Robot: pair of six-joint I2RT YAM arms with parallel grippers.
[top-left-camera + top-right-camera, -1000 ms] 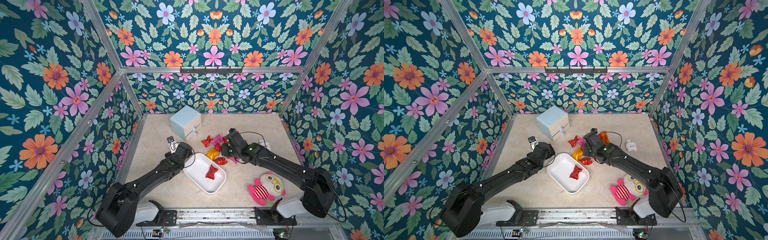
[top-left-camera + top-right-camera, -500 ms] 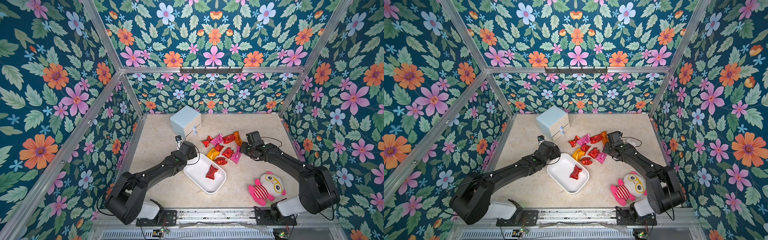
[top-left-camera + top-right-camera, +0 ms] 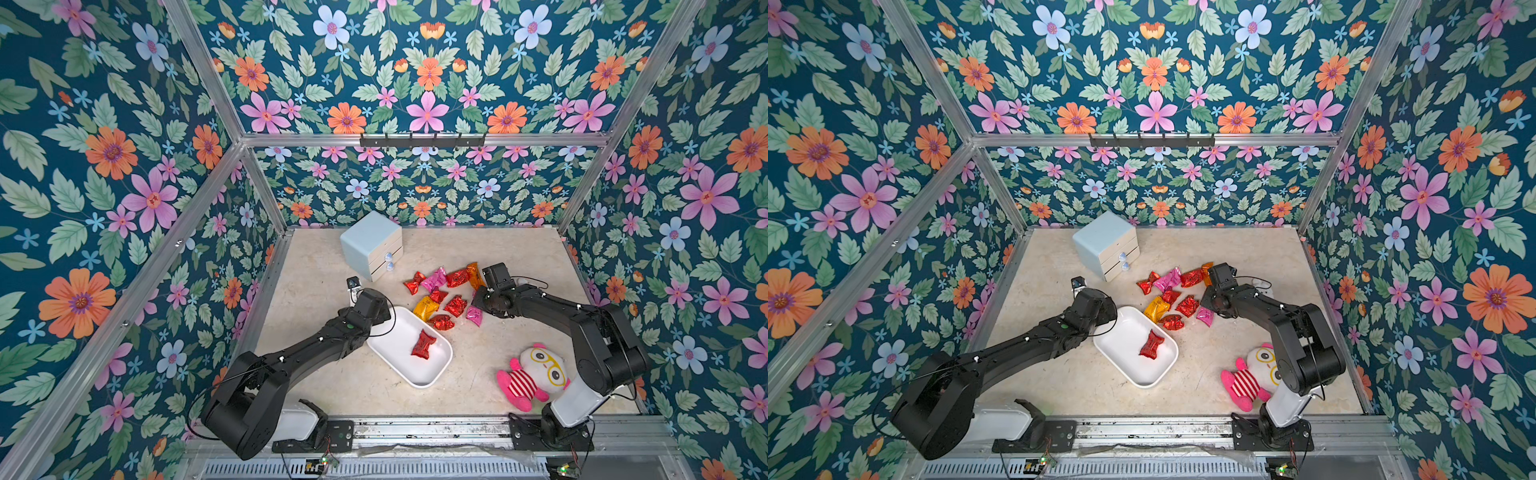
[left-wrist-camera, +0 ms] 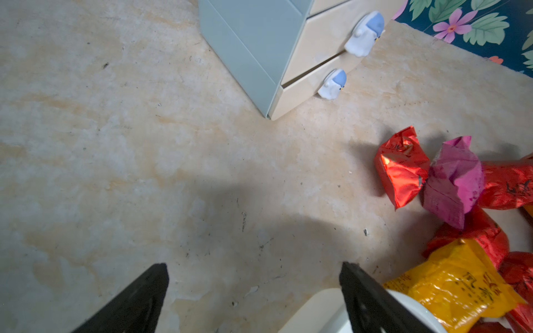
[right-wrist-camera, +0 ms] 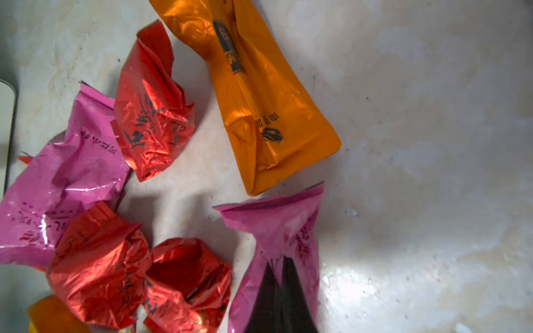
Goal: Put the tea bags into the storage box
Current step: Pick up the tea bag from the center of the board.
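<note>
- Pinching the pink tea bag [image 5: 277,227] by its body, the right pincer [image 5: 278,276] is closed tight on the foil. Its flat end sticks out free beyond the fingertips.
- In a top view this pink tea bag [image 3: 473,313] sits at the heap's four o'clock edge, at about two o'clock from the storage box [image 3: 415,380]. Taking an outer sachet leaves the other tea bags [image 3: 444,295] undisturbed.
- Whether it is already clear of the surface [image 3: 345,386] I cannot tell, since the wrist hides its underside.
- One red tea bag [image 3: 423,344] lies inside the storage box. The others are loose on the surface at the box's one o'clock, so I judge the task barely started.
- The right arm [image 3: 582,316] rises from its base at five o'clock, folds at the elbow and runs low toward nine o'clock, with its wrist tipped down over the heap.
- The left arm [image 3: 316,345] stretches from seven o'clock toward one o'clock. Its wrist is over the box's eleven o'clock corner, probably waiting its turn.
- The left pincer [image 4: 253,265] gapes wide and empty above bare surface, with one finger just beside the box rim.
- The drawer unit [image 3: 370,243] stands at the box's eleven o'clock and the plush toy [image 3: 536,374] at four, both outside the carrying path.
</note>
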